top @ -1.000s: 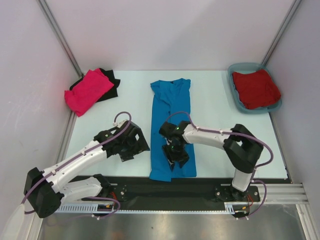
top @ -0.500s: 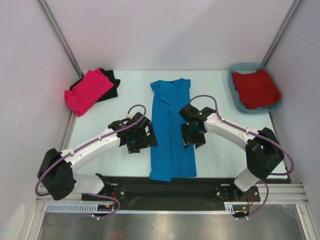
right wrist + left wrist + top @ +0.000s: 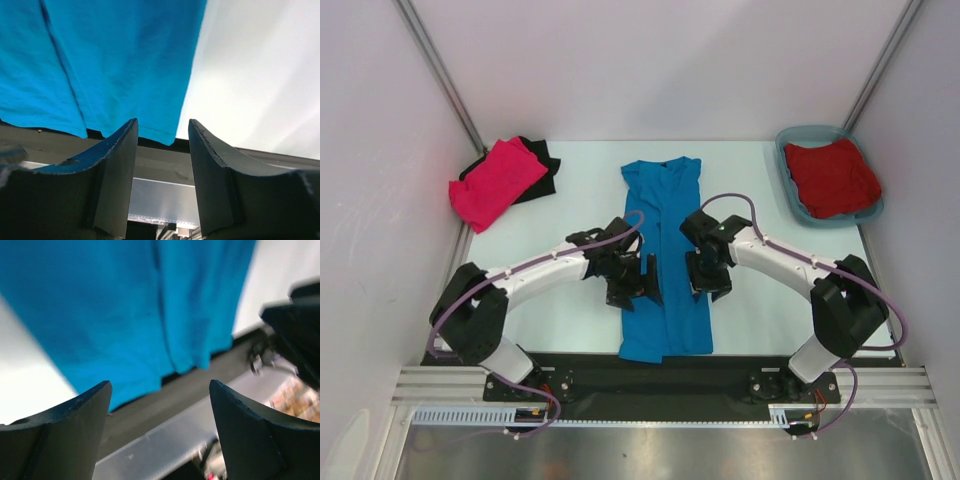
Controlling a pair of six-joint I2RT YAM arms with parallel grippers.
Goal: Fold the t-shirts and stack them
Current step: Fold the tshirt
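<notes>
A bright blue t-shirt (image 3: 663, 230) lies folded into a long strip down the middle of the table. It also shows in the left wrist view (image 3: 125, 315) and the right wrist view (image 3: 115, 60). My left gripper (image 3: 642, 284) hovers over the strip's left edge, open, with nothing between its fingers (image 3: 75, 430). My right gripper (image 3: 704, 277) stands at the strip's right edge, open and empty (image 3: 162, 122). At the back left a hot pink shirt (image 3: 496, 182) lies on a black one (image 3: 544, 166). A dark red shirt (image 3: 832, 178) fills the tub.
The teal tub (image 3: 790, 140) stands at the back right corner. A black rail (image 3: 650, 375) runs along the table's near edge just below the blue shirt's hem. White walls close in both sides.
My left gripper has swung right, from the bare table onto the blue shirt's left edge. My right gripper left the shirt's lower part and moved up to its right edge.
</notes>
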